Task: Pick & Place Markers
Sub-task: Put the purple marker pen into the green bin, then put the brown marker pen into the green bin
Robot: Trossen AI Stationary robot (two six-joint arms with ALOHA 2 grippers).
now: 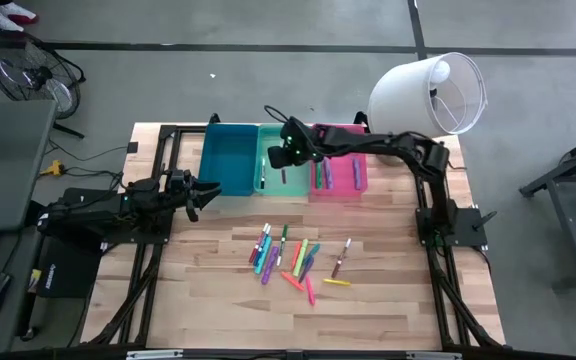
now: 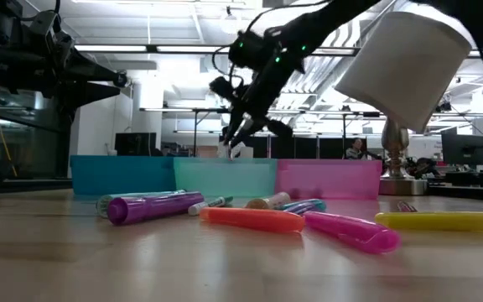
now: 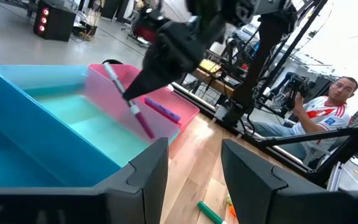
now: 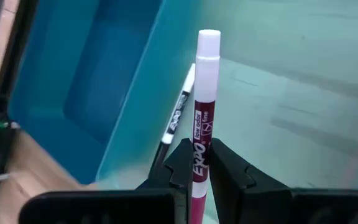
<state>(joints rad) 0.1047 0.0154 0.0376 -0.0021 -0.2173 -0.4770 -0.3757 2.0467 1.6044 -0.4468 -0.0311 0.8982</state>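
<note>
Three rectangular bins are sitting side by side near the far edge of the wooden table (image 1: 388,310): a blue bin (image 1: 227,160) toward the left, a mint green bin (image 1: 284,182) in the middle and a pink bin (image 1: 348,172) on the right, their walls touching. A lamp with a tilted white shade (image 1: 430,92) is standing beyond the table's far right corner. A seated person (image 3: 319,118) is being shown in the room behind.

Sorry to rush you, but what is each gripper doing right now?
Left gripper: open, empty, beside the blue bin.
Right gripper: shut on a marker, over the mint bin.
</note>
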